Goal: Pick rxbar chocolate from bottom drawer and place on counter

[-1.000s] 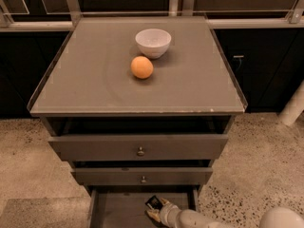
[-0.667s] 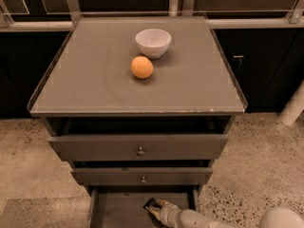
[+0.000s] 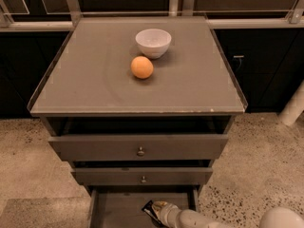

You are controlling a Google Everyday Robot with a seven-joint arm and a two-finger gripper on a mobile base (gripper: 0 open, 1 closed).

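Your gripper [image 3: 165, 214] is in the bottom drawer [image 3: 118, 208], rxbar chocolate [image 3: 151, 206] at its tip, cabinet side. Grip state: closed.

One camera, high in front of the cabinet, looks steeply down. The gripper [image 3: 156, 208] sits at the bottom edge, over the bottom drawer [image 3: 118, 210] — the counter [image 3: 85, 84] lies beyond and above it.
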